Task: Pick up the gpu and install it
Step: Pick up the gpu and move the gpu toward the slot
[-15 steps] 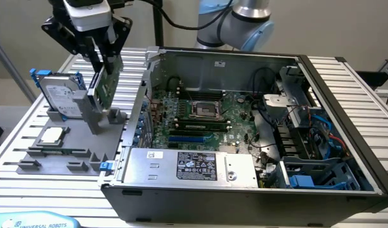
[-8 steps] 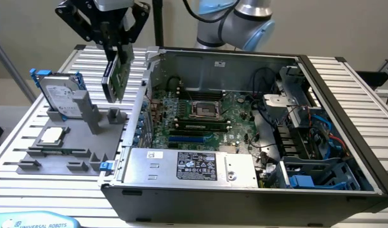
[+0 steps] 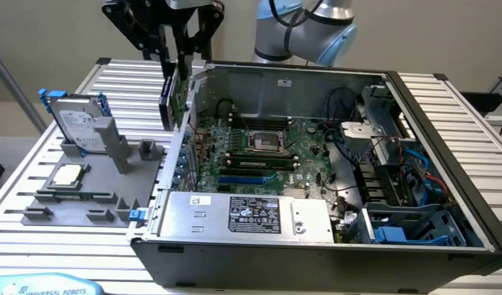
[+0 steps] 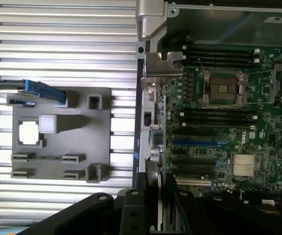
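The gpu (image 3: 173, 92) hangs on edge, dark face toward the exterior view's left, with my gripper (image 3: 179, 54) shut on its top edge. It is in the air just above the left wall of the open computer case (image 3: 448, 153), near the case's back corner. In the wrist view the gpu (image 4: 155, 66) appears edge-on with its silver bracket at the far end, held between my fingers (image 4: 172, 196). It lines up along the case wall beside the motherboard (image 4: 219, 122). The motherboard's expansion slots (image 3: 247, 180) lie below and to the exterior view's right of the card.
A grey holder (image 3: 95, 196) on the slatted table carries a silver hard drive with blue rails (image 3: 79, 123) and a square CPU chip (image 3: 68, 175). Inside the case are a power supply (image 3: 243, 215), cables and a drive cage (image 3: 398, 227). The arm's body (image 3: 304, 31) stands behind the case.
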Available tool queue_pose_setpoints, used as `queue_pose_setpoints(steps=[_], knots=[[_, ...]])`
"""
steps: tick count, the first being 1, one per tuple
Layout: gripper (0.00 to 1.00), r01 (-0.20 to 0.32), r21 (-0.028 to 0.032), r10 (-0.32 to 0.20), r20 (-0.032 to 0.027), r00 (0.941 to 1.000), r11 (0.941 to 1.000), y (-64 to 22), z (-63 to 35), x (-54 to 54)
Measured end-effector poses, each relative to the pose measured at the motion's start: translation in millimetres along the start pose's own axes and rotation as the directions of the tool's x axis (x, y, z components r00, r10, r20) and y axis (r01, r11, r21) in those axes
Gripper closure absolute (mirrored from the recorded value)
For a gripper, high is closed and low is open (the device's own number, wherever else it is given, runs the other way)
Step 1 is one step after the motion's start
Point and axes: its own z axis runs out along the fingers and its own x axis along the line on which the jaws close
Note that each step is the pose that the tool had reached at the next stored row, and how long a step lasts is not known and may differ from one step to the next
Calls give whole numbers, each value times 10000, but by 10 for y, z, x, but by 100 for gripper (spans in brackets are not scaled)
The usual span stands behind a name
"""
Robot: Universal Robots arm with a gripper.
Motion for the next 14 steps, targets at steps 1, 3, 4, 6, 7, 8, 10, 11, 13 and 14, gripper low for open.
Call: queue_pose_setpoints(steps=[1, 3, 4, 6, 7, 8, 10, 11, 13, 14], knots=[[73, -1, 25, 1, -11, 10000, 10000, -1, -1, -45], [73, -1, 88, 1, -23, 10000, 10000, -2, 1, -136], [73, -2, 134, 2, -27, 10000, 9999, -3, 4, -181], [73, -2, 222, 3, -35, 10000, 9998, -4, 10, -271], [73, -2, 259, 3, -37, 10000, 9997, -5, 14, -318], [73, -3, 280, 4, -37, 10000, 9996, -6, 23, -364], [73, -3, 294, 4, -38, 10000, 9996, -8, 46, -455], [73, -2, 295, 3, -37, 10000, 9996, -9, 60, -502], [73, -3, 298, 4, -37, 10000, 9996, -10, 90, -592], [73, -3, 300, 4, -37, 10000, 9996, -9, 107, -637]])
